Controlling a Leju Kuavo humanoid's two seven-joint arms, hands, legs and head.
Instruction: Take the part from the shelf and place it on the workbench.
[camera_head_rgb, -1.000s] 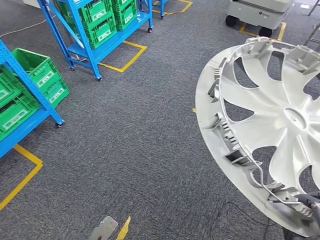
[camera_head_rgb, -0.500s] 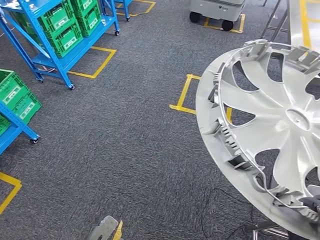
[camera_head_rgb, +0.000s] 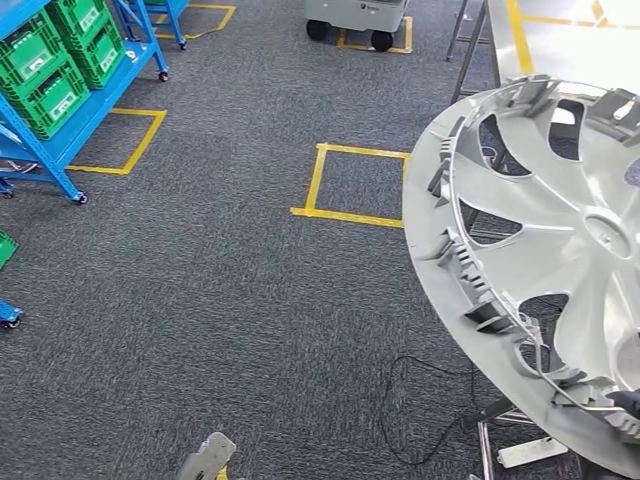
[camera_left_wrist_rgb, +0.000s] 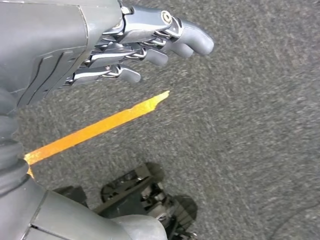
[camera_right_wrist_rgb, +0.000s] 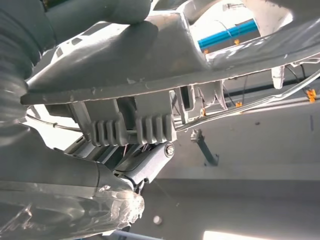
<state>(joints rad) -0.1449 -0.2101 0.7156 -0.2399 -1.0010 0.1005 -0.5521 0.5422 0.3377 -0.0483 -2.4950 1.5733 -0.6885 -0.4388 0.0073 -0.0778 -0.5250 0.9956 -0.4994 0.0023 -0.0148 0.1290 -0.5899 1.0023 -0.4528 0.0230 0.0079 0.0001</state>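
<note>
Grey speckled carpet floor (camera_head_rgb: 226, 300) with yellow tape squares (camera_head_rgb: 351, 185); green plastic crates (camera_head_rgb: 53, 60) at far left; white wheeled cart (camera_head_rgb: 355, 15) beyond; black cable (camera_head_rgb: 411, 400) lies on the carpet.

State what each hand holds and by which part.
The right hand grips the silver wheel cover at its near rim edge, by the ribbed clips. The left hand holds nothing, fingers extended over the carpet.

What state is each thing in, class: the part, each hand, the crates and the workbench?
Wheel cover: held off the floor, tilted, ribbed side up.
Right hand: grips the cover's rim.
Left hand: holds nothing, fingers extended.
Green crates: stacked on the blue shelf.
Workbench: ahead, nothing on its visible top.
</note>
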